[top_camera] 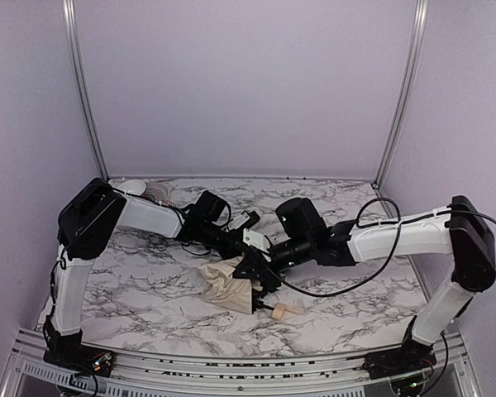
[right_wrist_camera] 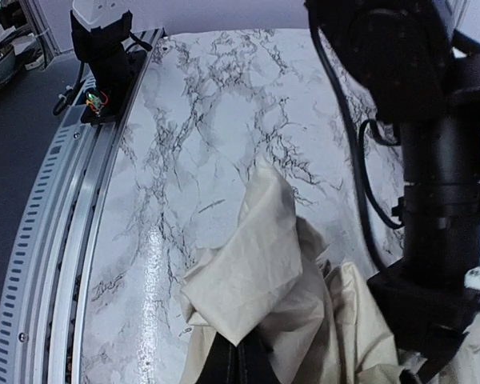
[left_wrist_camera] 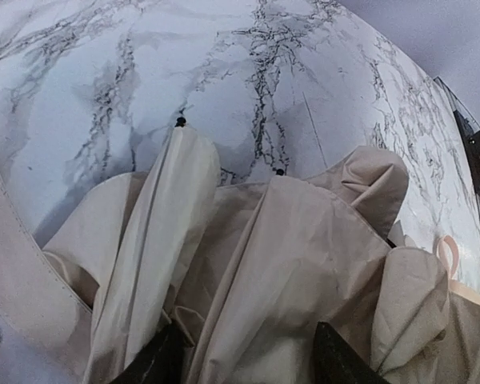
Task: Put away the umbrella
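Note:
The umbrella (top_camera: 229, 288) lies folded near the table's front middle, a crumpled cream bundle with its tan knob handle (top_camera: 281, 311) pointing right. Both grippers meet over it. In the left wrist view the cream canopy (left_wrist_camera: 288, 240) fills the lower half of the frame, with black rib tips (left_wrist_camera: 180, 122) resting on the marble. My left gripper (left_wrist_camera: 248, 364) has its fingers (left_wrist_camera: 156, 360) apart, closing around a bunch of canopy. My right gripper (right_wrist_camera: 244, 364) is shut, pinching the corner of a raised canopy flap (right_wrist_camera: 252, 264). Most of the shaft is hidden under fabric.
The marble table (top_camera: 140, 273) ends at a metal rail (top_camera: 231, 364) along its near edge. A white round object (top_camera: 145, 192) sits at the back left corner. Lilac walls and two metal posts close the back. The left arm's black wrist (right_wrist_camera: 432, 160) crowds the right wrist view.

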